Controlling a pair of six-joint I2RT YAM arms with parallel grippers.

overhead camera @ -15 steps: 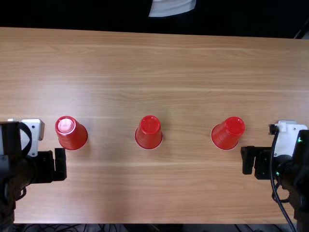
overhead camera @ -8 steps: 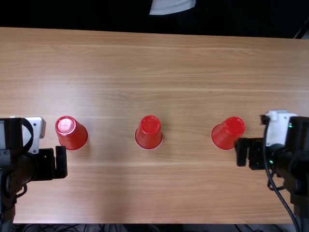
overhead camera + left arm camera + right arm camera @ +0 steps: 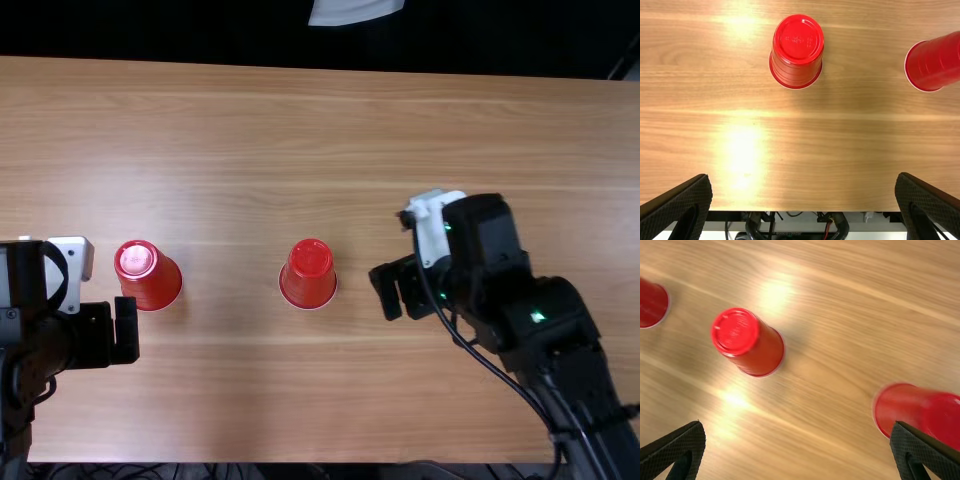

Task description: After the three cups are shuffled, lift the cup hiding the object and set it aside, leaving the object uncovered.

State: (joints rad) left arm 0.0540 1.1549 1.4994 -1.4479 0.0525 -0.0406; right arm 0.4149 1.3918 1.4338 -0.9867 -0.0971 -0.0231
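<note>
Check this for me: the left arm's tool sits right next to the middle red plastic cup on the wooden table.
Wrong arm. In the top view it is the right arm's tool that sits next to the middle red plastic cup on the wooden table.

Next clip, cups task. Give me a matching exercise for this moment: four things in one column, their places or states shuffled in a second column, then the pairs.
Things:
1. left cup
2. middle cup
3. left gripper
4. right gripper

Places or states:
A. open, just right of the middle cup
B. upside down, halfway along the table
C. open, by the table's near left corner
D. upside down, just beyond the left gripper

Pairs: 1-D, 2-B, 3-C, 4-A.
</note>
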